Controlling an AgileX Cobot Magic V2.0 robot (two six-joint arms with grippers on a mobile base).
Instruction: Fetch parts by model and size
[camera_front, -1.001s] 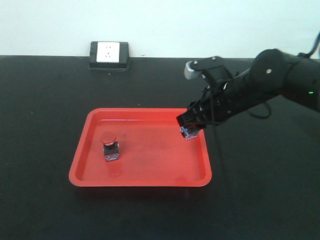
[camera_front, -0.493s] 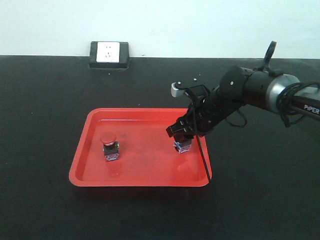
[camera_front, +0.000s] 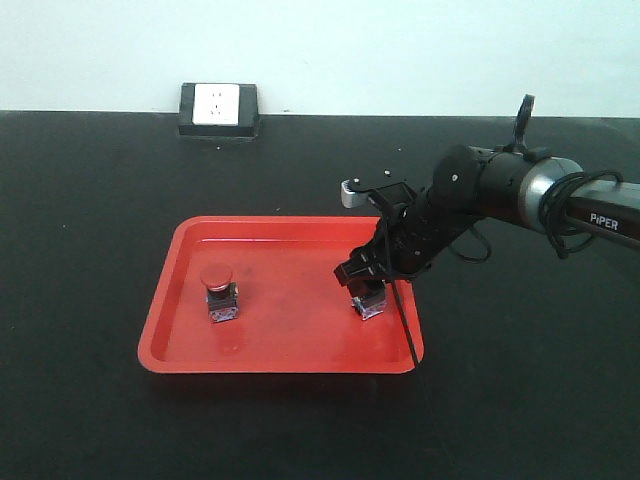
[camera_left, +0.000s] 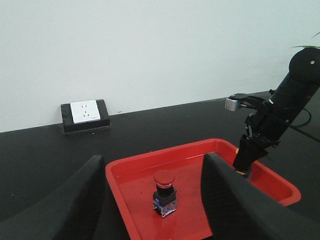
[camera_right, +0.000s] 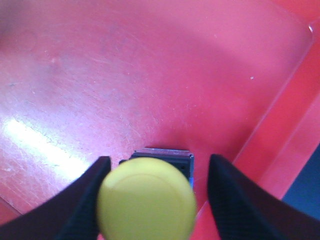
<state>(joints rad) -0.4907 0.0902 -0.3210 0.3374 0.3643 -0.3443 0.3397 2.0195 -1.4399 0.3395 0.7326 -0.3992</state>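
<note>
The right hand (camera_front: 372, 283) stands over the red tray (camera_front: 170, 330), its fingers (camera_right: 85, 200) flanking the yellow button (camera_right: 146, 205). Contact cannot be told. The button sits upright near the tray's right rim, directly beneath that hand.

Tray (camera_front: 160, 330): lies on the tabletop (camera_front: 80, 200), centre. Inside, left: one mushroom-head push-button switch (camera_front: 221, 293), upright. Inside, right, near the right wall: second push-button switch (camera_front: 370, 303), between the jaws of the right gripper (camera_front: 366, 284). Wall socket block (camera_front: 219, 109): at the tabletop's rear edge, behind the tray, well apart.
</note>
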